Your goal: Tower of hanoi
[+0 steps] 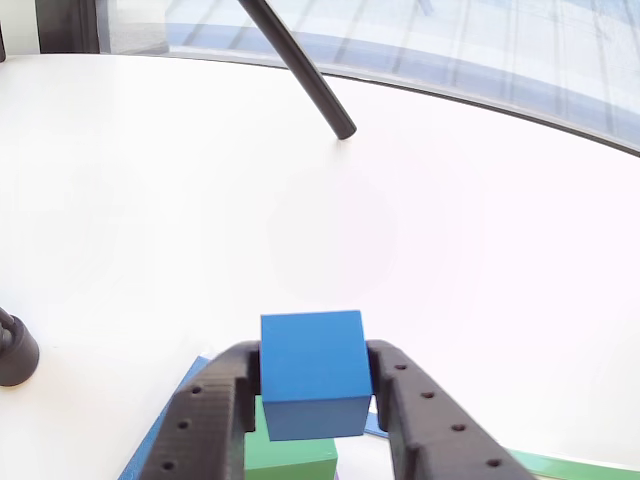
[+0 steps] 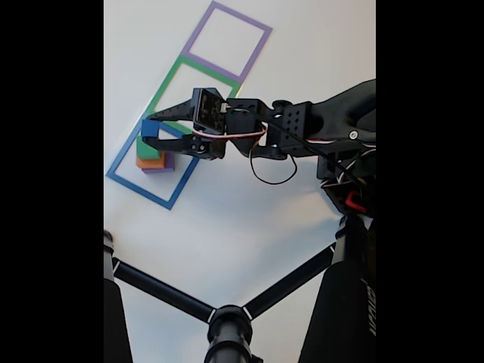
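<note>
Jaws closed on blue cube (image 1: 314, 372), held just above green block (image 1: 292, 458). Green, orange (image 2: 149, 161), purple (image 2: 162, 165) stacked inside blue outline (image 2: 144, 187). Moving barely begun.

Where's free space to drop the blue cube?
Both the green outline and the purple outline look bare inside. The blue outline is crowded: the stack sits there, with the end effector holding the blue cube above it.
</note>
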You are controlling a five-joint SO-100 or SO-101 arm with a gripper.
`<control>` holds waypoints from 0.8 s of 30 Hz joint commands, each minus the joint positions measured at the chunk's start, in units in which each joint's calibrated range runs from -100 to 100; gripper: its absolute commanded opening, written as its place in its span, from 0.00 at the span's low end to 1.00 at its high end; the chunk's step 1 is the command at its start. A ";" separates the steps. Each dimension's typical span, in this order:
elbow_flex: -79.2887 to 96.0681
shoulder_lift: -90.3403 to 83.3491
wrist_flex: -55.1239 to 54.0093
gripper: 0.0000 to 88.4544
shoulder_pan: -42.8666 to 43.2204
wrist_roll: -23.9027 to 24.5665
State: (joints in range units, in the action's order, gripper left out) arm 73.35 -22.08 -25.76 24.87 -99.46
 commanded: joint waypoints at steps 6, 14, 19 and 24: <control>-3.99 5.48 -5.66 0.00 0.35 -0.54; -5.99 8.31 -5.99 0.00 0.64 -0.54; -6.44 10.25 -7.12 0.00 0.92 -0.54; -6.44 11.46 -8.25 0.00 1.50 -0.54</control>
State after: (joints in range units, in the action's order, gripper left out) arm 69.54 -10.43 -32.37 25.34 -99.46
